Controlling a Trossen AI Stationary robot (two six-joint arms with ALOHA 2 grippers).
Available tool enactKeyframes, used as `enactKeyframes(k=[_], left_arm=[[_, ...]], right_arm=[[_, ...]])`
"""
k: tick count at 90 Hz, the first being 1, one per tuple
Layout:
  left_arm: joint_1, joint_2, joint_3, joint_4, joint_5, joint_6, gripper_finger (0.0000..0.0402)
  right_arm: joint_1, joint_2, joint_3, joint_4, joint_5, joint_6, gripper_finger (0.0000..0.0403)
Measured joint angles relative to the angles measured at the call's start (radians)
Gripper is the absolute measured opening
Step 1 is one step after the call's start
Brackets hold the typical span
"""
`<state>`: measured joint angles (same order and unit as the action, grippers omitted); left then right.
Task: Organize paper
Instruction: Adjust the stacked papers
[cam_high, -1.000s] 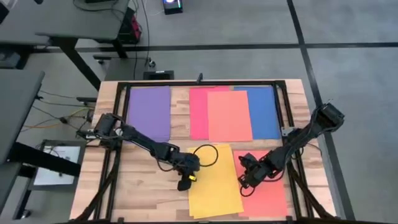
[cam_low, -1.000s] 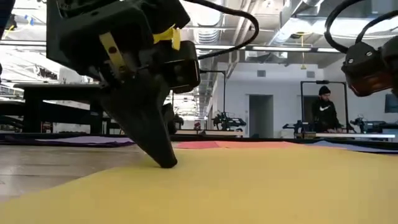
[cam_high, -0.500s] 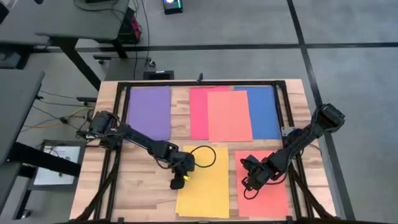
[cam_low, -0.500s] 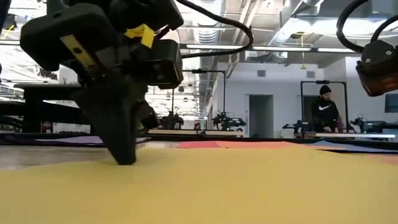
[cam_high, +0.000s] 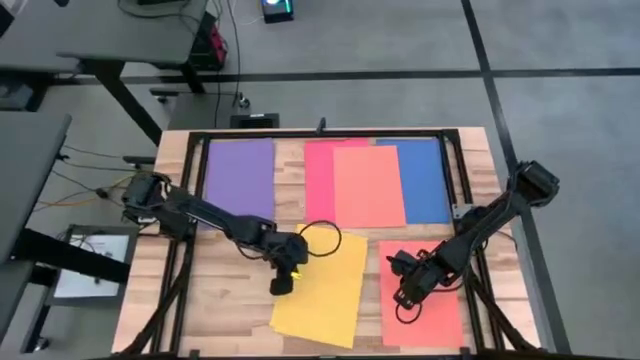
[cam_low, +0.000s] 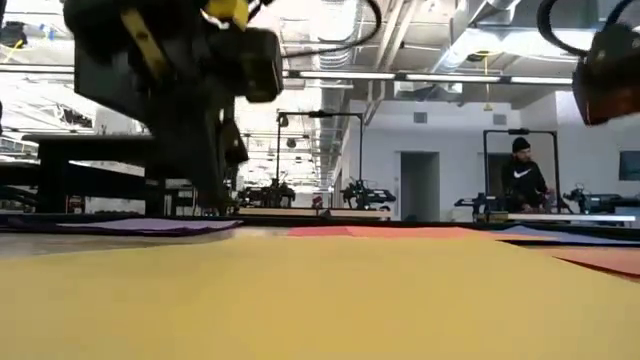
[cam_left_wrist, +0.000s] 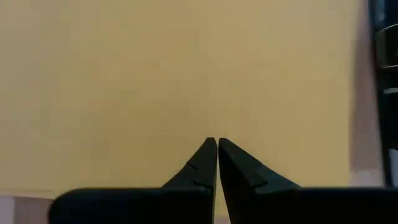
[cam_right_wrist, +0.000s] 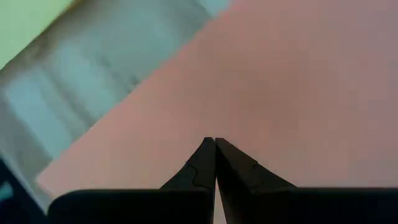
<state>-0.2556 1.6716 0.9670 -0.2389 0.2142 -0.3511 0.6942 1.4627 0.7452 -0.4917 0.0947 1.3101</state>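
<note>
Jaws of both grippers stand pressed together, tip against tip, with nothing clamped between them; each pair points down at a loose sheet of paper. Under the left gripper (cam_high: 281, 286) lies the yellow sheet (cam_high: 320, 295), skewed against the table's edges, its left edge just beneath the closed tips, which the left wrist view shows over the sheet close to one of its edges. Under the right gripper (cam_high: 404, 296) lies the red sheet (cam_high: 428, 305), roughly square to the table, with the tips over its left margin; the right wrist view shows them above its surface near one corner. Whether either pair actually touches its paper cannot be told from the low view. Beyond these two, toward the far side of the table (cam_high: 215, 300), four sheets already lie in a row inside the black frame (cam_high: 325, 134): a purple sheet (cam_high: 240, 180) on its own, then a pink-red sheet (cam_high: 318, 180), an orange sheet (cam_high: 368, 186) overlapping it, and a blue sheet (cam_high: 425, 180) partly under the orange one. By this layout the sorting appears well advanced, with the yellow and red sheets near the front edge as the likely remainder, and the crooked yellow one in most need of straightening.
</note>
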Motion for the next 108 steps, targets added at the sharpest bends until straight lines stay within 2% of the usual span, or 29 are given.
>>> enactKeyframes(k=[11,23,34,52,77,91,108], left_arm=[[-0.001,-0.070,0.002,-0.120,-0.017,0.017,0.0000],[-0.025,-0.102,-0.021,-0.325,-0.082,0.076,0.0000],[-0.058,-0.098,-0.100,-0.320,-0.084,0.086,0.0000],[-0.097,-0.097,-0.175,-0.138,-0.063,0.081,0.0000],[-0.121,-0.099,-0.244,0.005,-0.061,0.066,0.0000],[-0.123,-0.100,-0.262,0.036,-0.048,0.034,0.0000],[-0.129,-0.099,-0.295,0.151,-0.035,-0.025,0.0000]], right_arm=[[-0.001,-0.003,0.011,0.068,0.017,-0.147,0.0000],[-0.006,0.025,0.014,0.277,0.119,-0.383,0.0000],[-0.021,0.106,0.015,0.441,0.143,-0.552,0.0000],[-0.028,0.252,0.018,0.515,0.142,-0.426,0.0000],[-0.046,0.382,0.128,0.534,0.136,-0.436,0.0000],[-0.062,0.404,0.161,0.528,0.116,-0.420,0.0000],[-0.085,0.405,0.176,0.501,0.097,-0.416,0.0000]])
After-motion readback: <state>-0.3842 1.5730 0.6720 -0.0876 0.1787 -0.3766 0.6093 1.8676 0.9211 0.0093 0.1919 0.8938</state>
